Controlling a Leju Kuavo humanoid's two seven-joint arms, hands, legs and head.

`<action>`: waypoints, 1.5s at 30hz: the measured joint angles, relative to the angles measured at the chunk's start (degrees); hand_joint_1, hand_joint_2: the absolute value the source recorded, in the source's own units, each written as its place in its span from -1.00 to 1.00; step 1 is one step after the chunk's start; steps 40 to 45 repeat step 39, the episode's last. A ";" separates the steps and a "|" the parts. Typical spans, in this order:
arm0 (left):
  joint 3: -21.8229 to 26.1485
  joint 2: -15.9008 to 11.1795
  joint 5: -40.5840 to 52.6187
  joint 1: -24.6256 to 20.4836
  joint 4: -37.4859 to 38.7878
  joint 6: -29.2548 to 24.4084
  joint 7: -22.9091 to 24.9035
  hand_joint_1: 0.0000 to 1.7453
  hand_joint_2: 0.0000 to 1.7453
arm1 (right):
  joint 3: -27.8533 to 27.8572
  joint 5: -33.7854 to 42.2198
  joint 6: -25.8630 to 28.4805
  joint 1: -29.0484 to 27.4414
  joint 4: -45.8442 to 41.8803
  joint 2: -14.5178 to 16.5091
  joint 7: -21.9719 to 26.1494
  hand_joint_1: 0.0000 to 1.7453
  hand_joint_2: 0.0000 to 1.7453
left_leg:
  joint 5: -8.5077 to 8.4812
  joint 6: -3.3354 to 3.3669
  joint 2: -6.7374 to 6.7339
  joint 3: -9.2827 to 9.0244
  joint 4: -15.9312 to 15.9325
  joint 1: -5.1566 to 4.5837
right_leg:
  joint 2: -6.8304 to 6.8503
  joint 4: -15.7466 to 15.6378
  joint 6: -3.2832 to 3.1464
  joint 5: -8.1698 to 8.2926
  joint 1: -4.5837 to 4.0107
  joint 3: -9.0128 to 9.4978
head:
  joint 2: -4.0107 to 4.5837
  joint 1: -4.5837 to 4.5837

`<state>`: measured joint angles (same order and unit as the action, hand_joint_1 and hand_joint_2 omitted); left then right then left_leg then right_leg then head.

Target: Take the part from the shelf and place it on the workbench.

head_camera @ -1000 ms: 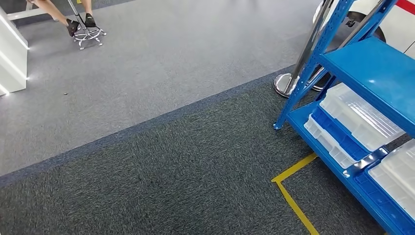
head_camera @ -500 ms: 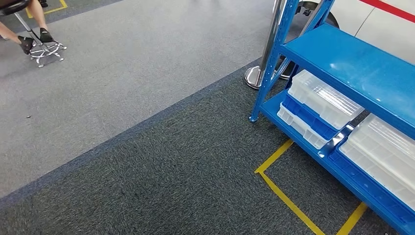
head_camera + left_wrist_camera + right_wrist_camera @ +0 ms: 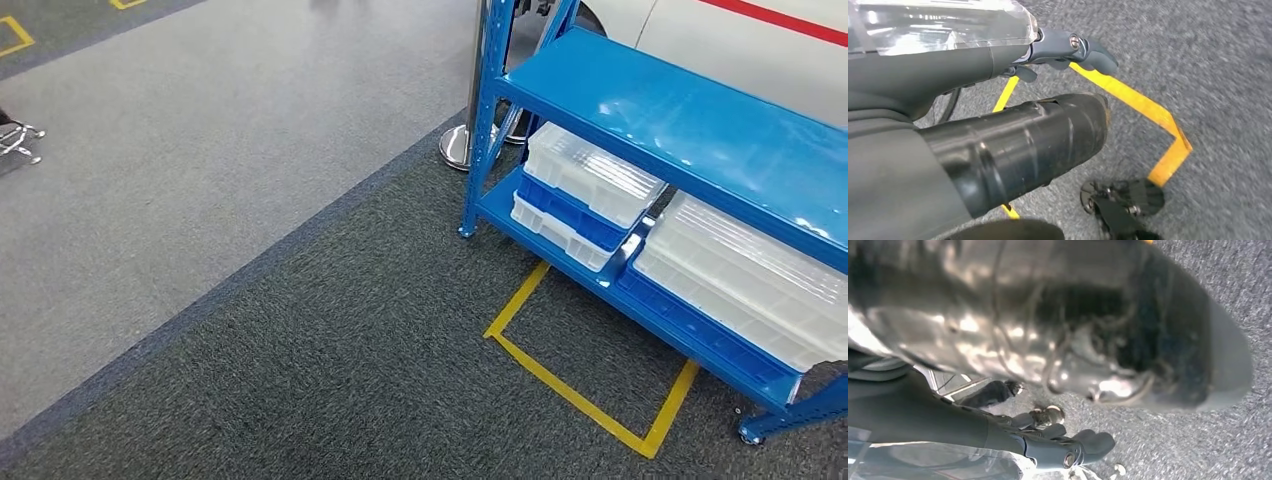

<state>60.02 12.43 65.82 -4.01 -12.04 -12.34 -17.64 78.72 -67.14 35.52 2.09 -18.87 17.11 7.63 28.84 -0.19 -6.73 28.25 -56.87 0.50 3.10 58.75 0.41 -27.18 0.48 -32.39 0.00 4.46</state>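
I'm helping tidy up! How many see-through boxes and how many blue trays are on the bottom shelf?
Clear boxes: 3
Blue trays: 2
Total: 5

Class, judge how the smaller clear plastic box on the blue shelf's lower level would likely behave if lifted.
The clear plastic box looks thin-walled and empty, so probably light. Its glossy lid may be slippery. Flat and wide, it seems unlikely to roll or tip.
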 joint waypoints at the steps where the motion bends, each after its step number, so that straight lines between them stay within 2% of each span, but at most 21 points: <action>1: 0.00 0.00 0.02 -0.12 0.00 0.14 -0.03 -1.00 -1.00 | -0.11 -0.13 -0.23 -0.05 0.16 -0.04 0.03 -1.00 -1.00 | 0.40 -0.33 0.54 -0.16 -0.31 0.13 | -0.58 -0.15 -0.36 0.05 0.07 0.08 | 0.00 0.00; 4: 0.00 -0.02 0.04 -0.07 0.01 0.42 -0.13 -1.00 -1.00 | -0.46 -0.44 -1.42 0.11 0.61 -0.19 0.19 -1.00 -1.00 | 4.53 -0.97 4.95 2.47 -6.76 0.56 | -2.36 -0.53 -1.41 0.33 0.32 0.28 | 0.00 -0.04; 6: 0.00 -0.02 0.04 0.23 0.02 0.65 -0.23 -1.00 -1.00 | -0.63 -0.60 -2.56 0.17 0.88 -0.33 0.34 -1.00 -1.00 | 7.54 -1.06 6.08 6.29 -14.28 0.60 | -3.85 -0.43 -1.74 0.29 0.20 0.26 | 0.00 -0.03; 7: 0.00 -0.03 0.04 0.39 0.02 0.79 -0.30 -1.00 -1.00 | -0.70 -0.67 -3.09 0.15 1.02 -0.40 0.39 -1.00 -1.00 | 7.68 -1.07 6.19 7.58 -16.41 0.60 | -4.70 -0.33 -1.81 0.23 0.15 0.28 | 0.00 -0.04; 9: 0.00 -0.03 0.04 0.55 0.02 1.01 -0.45 -1.00 -1.00 | -0.85 -0.72 -3.74 0.10 1.27 -0.48 0.45 -1.00 -1.00 | 4.47 -0.89 6.44 7.32 -14.12 0.61 | -6.51 -0.07 -1.81 0.07 0.12 0.41 | 0.00 -0.04; 11: 0.01 -0.09 0.04 0.59 0.02 1.16 -0.59 -1.00 -1.00 | -0.99 -0.77 -4.05 0.12 1.50 -0.50 0.46 -1.00 -1.00 | 0.11 -0.43 8.47 4.73 -6.73 0.64 | -8.10 0.23 -1.56 -0.16 0.07 0.45 | 0.00 -0.03; 14: 0.02 -0.23 0.07 0.41 0.02 1.32 -0.73 -1.00 -1.00 | -1.17 -0.95 -4.60 0.10 1.74 -0.54 0.61 -1.00 -1.00 | -1.12 -0.03 10.79 3.01 -1.77 0.54 | -9.87 0.57 -0.60 -0.22 0.17 -0.08 | 0.00 -0.02; 16: 0.03 -0.23 0.10 0.17 0.01 1.33 -0.81 -1.00 -1.00 | -1.23 -1.11 -4.91 -0.11 1.86 -0.61 0.82 -1.00 -1.00 | -1.36 0.43 9.70 2.73 -1.24 0.51 | -10.34 0.58 0.18 -0.15 0.39 -0.37 | 0.00 -0.02; 18: 0.03 -0.21 0.10 0.18 0.01 1.37 -0.94 -1.00 -1.00 | -1.31 -1.34 -5.29 -0.11 2.00 -0.74 1.06 -1.00 -1.00 | -1.76 1.28 8.29 2.43 -0.54 0.70 | -7.85 2.81 0.79 -1.63 0.30 -1.48 | 0.00 0.21; 20: 0.03 -0.20 0.10 0.36 0.02 1.40 -1.02 -1.00 -1.00 | -1.45 -1.56 -5.62 0.12 2.11 -0.87 1.19 -1.00 -1.00 | -1.77 1.84 6.71 2.30 -0.27 0.66 | -4.64 8.94 1.22 -4.99 0.32 -4.54 | 0.00 0.45; 22: 0.04 -0.21 0.05 0.53 0.02 1.40 -1.05 -1.00 -1.00 | -1.57 -1.72 -5.74 0.24 2.20 -0.96 1.26 -1.00 -1.00 | -1.56 1.94 5.00 2.26 -0.31 0.57 | -3.71 14.68 1.57 -7.00 0.50 -7.48 | 0.00 0.46; 23: 0.04 -0.22 0.03 0.54 0.02 1.39 -1.07 -1.00 -1.00 | -1.60 -1.75 -5.76 0.23 2.23 -1.02 1.28 -1.00 -1.00 | -1.45 1.87 4.21 2.18 -0.32 0.57 | -3.50 15.12 1.68 -6.52 0.60 -7.69 | 0.00 0.46; 25: 0.04 -0.20 0.02 0.47 0.02 1.39 -1.11 -1.00 -1.00 | -1.63 -1.77 -5.78 0.17 2.27 -1.20 1.29 -1.00 -1.00 | -1.15 1.56 2.86 1.79 -0.36 0.58 | -2.60 9.72 1.70 -2.97 0.75 -4.72 | 0.00 0.47; 27: 0.04 -0.18 0.02 0.44 0.02 1.38 -1.14 -1.00 -1.00 | -1.66 -1.79 -5.79 0.22 2.30 -1.32 1.33 -1.00 -1.00 | -0.69 0.95 1.75 1.34 -0.47 0.40 | -0.54 2.69 1.15 -0.52 0.42 -0.99 | 0.00 0.46; 29: 0.04 -0.18 0.02 0.34 0.02 1.34 -1.15 -1.00 -1.00 | -1.79 -1.87 -5.87 0.24 2.36 -1.34 1.41 -1.00 -1.00 | -0.30 0.25 0.83 1.01 -0.49 0.17 | 0.16 0.35 0.38 -0.46 -0.08 0.07 | 0.00 0.42; 31: 0.04 -0.18 0.01 0.12 0.02 1.31 -1.17 -1.00 -1.00 | -1.92 -1.97 -6.00 0.12 2.43 -1.35 1.47 -1.00 -1.00 | -0.04 -0.38 0.23 0.59 -0.44 0.23 | -1.02 0.19 -0.32 -0.36 -0.08 0.02 | 0.00 0.41; 33: 0.04 -0.18 -0.01 -0.03 0.02 1.31 -1.19 -1.00 -1.00 | -2.01 -2.16 -6.15 0.11 2.48 -1.37 1.48 -1.00 -1.00 | 1.61 -0.92 2.08 1.07 -2.40 0.47 | -2.04 -0.16 -1.11 -0.08 0.22 0.14 | 0.00 0.37; 35: 0.05 -0.19 0.01 0.03 0.02 1.32 -1.19 -1.00 -1.00 | -2.19 -2.61 -6.36 0.23 2.51 -1.39 1.33 -1.00 -1.00 | 5.34 -1.22 4.99 3.87 -8.79 0.62 | -3.14 -0.32 -1.66 0.11 0.34 0.15 | 0.00 0.31; 37: 0.06 -0.19 0.03 0.26 0.02 1.34 -1.17 -1.00 -1.00 | -2.39 -3.02 -6.49 0.28 2.58 -1.40 1.01 -1.00 -1.00 | 7.95 -1.30 6.04 7.28 -15.80 0.63 | -4.50 -0.24 -1.85 0.08 0.20 0.11 | 0.00 0.30; 39: 0.07 -0.19 0.05 0.43 0.02 1.36 -1.16 -1.00 -1.00 | -2.49 -3.18 -6.49 0.25 2.64 -1.40 0.80 -1.00 -1.00 | 7.37 -1.24 6.19 8.38 -17.50 0.63 | -5.71 -0.14 -1.89 0.04 0.14 0.17 | 0.00 0.30; 45: 0.07 -0.19 0.05 0.43 0.02 1.36 -1.16 -1.00 -1.00 | -2.49 -3.18 -6.49 0.25 2.64 -1.40 0.80 -1.00 -1.00 | 7.37 -1.24 6.19 8.38 -17.50 0.63 | -5.71 -0.14 -1.89 0.04 0.14 0.17 | 0.00 0.30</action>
